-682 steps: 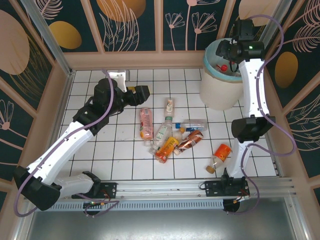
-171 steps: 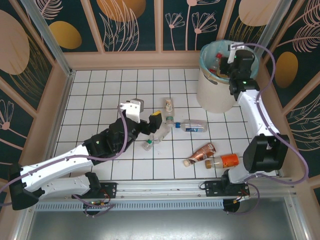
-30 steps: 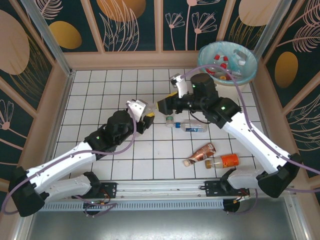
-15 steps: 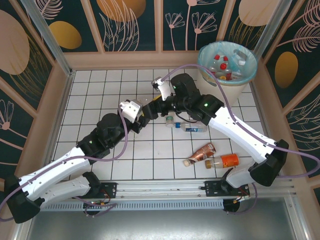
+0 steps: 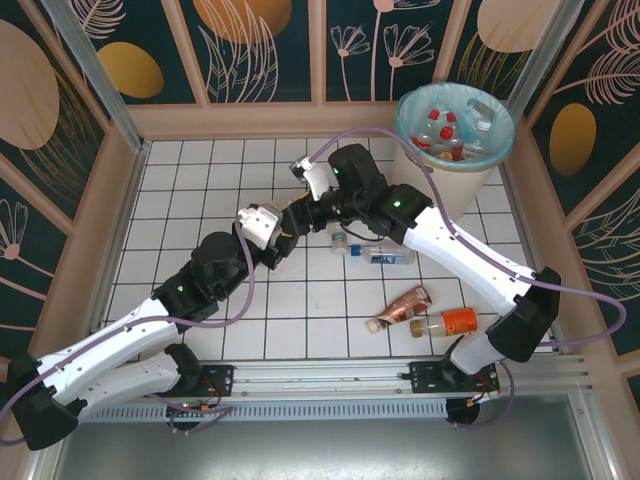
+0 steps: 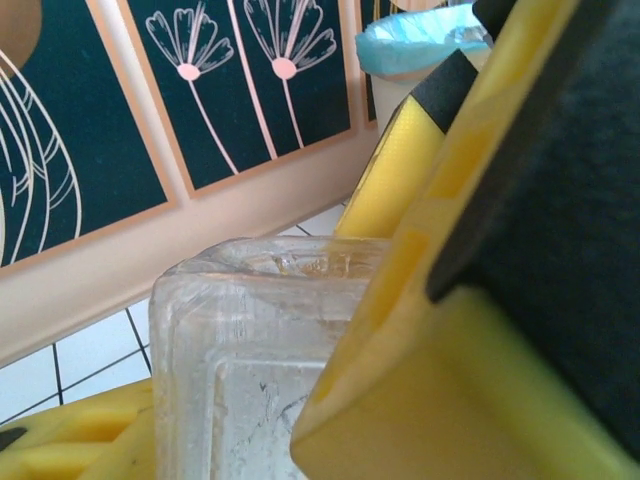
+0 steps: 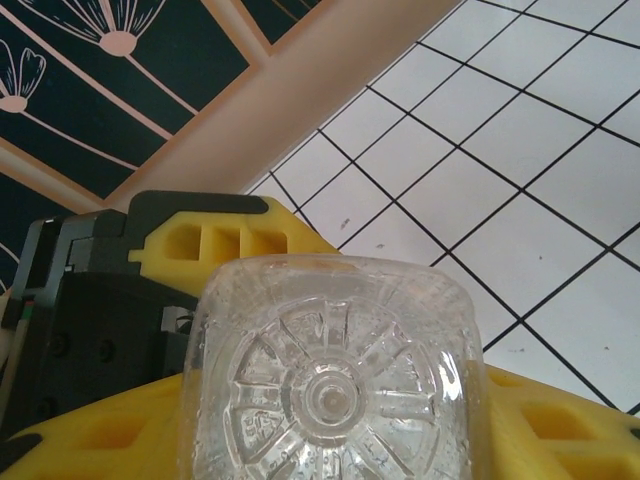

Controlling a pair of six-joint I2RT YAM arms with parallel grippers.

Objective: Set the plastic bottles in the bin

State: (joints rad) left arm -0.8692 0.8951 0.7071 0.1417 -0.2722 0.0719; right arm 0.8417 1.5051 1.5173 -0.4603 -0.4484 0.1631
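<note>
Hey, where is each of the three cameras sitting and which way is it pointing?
Top external: above and behind the arm bases, looking down on the tiled table; both arms show, left gripper tip to tip with right gripper.
Left wrist: low, facing the back wall and bin; yellow fingers close up.
Right wrist: facing table and a wall; yellow fingers below.
Both wrist views share the clear bottle.

Clear bottle [image 7: 330, 390], off-white bin [image 5: 465, 172], white gridded table [image 5: 200, 190]

The clear bottle [image 7: 330, 380] runs off the bottom edge, its cap hidden.
</note>
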